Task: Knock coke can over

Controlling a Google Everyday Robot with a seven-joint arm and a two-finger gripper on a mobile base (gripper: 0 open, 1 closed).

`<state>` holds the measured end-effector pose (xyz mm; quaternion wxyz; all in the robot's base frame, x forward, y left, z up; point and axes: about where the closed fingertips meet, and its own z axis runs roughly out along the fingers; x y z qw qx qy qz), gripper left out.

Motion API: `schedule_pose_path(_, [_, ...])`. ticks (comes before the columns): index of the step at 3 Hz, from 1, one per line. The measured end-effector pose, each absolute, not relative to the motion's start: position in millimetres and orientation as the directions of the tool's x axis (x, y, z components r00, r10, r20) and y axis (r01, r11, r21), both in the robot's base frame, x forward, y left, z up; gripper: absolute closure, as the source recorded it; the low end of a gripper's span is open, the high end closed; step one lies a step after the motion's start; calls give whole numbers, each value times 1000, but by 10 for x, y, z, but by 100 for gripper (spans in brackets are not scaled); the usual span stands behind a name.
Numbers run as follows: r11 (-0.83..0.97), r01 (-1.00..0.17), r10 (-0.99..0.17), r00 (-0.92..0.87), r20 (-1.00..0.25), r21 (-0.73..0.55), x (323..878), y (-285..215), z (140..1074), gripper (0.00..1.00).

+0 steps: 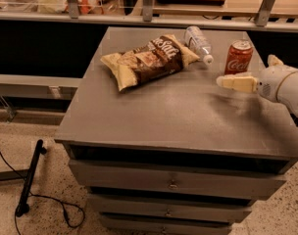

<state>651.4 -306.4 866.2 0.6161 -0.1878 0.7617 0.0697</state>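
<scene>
Right now my pincer (235,82) hovers over the right side of the grey cabinet top (163,111), fully open, just on the near side of the upright coke can (238,57), with a water bottle (198,43) lying left of the can and a chip bag (149,60) farther left.

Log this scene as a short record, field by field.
can: coke can, upright, right rear of the table
gripper: gripper low over the table's right side, just in front of the can; contact unclear
bottle: water bottle lying left of the can
bag: chip bag lying flat, left of the bottle
task state: can not yet knocked over
</scene>
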Motion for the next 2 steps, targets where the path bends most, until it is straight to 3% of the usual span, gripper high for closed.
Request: schedule_pose_path(2, [886,-444,-223,-150,-963,-136,6739,-2814,8643,0])
